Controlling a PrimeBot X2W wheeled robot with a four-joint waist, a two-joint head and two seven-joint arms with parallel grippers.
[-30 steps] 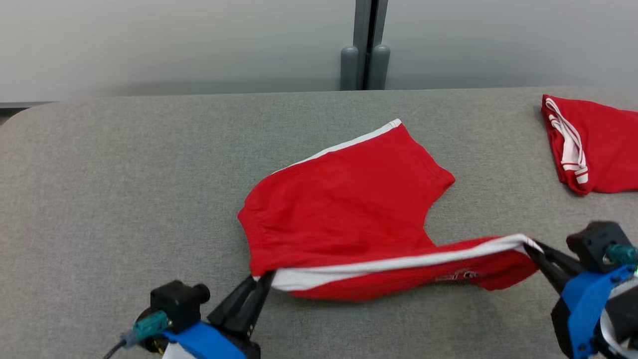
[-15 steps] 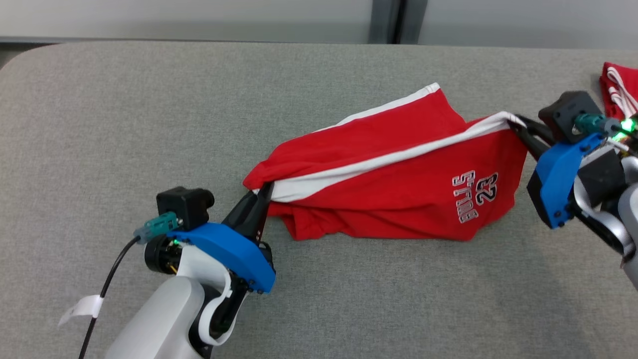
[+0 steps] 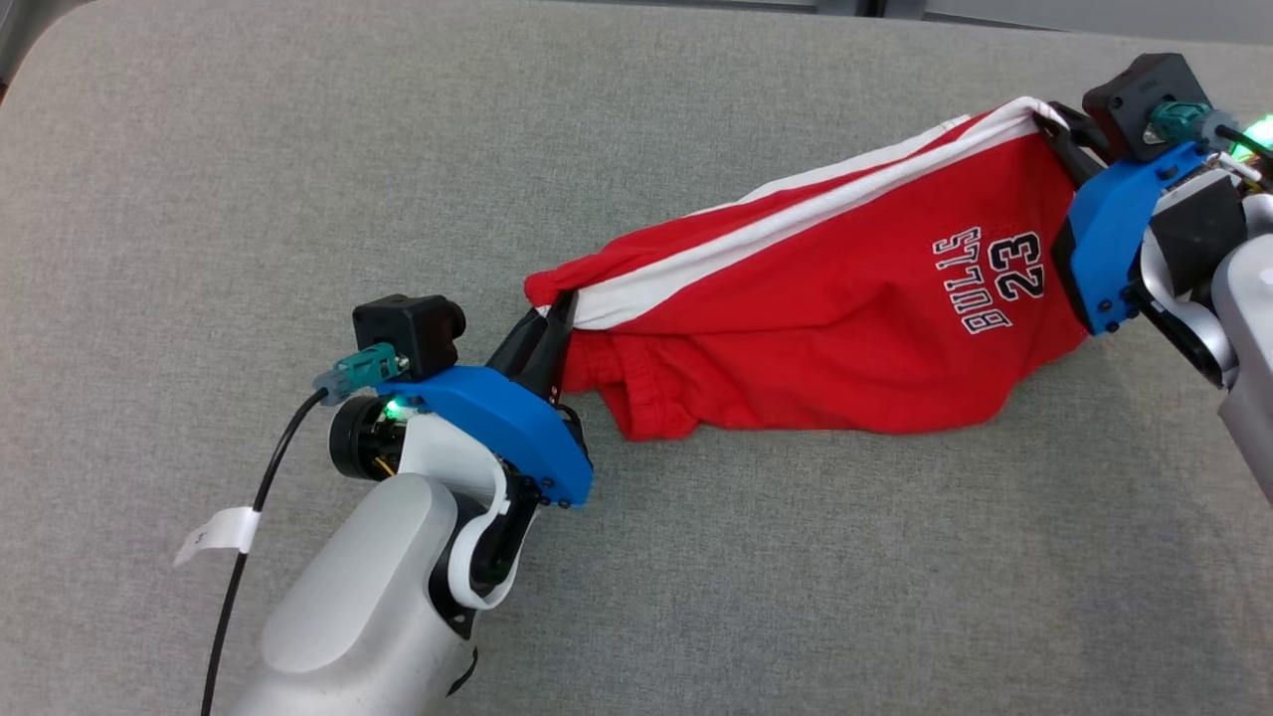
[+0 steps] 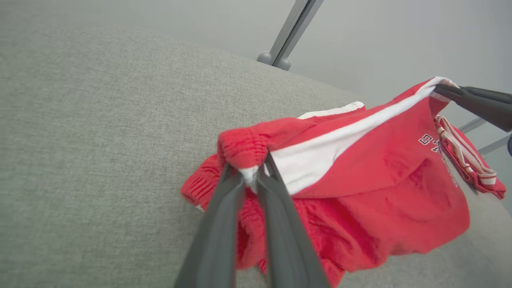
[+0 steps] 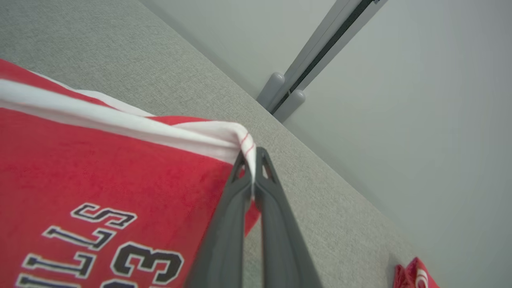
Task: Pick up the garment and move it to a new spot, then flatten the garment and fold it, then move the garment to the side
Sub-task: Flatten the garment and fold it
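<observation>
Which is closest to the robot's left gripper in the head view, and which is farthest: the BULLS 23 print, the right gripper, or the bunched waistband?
From the left gripper:
1. The bunched waistband, just right of its fingertips.
2. The BULLS 23 print, far along the shorts, toward the right.
3. The right gripper, at the raised upper-right corner of the cloth.

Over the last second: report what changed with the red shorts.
The left end effector and right end effector pulled the red shorts by their white-striped edge, the right higher, swinging the BULLS 23 print into view. The head camera tipped down. Unchanged: both stay shut on that edge; the bottom fold rests on the table.
</observation>
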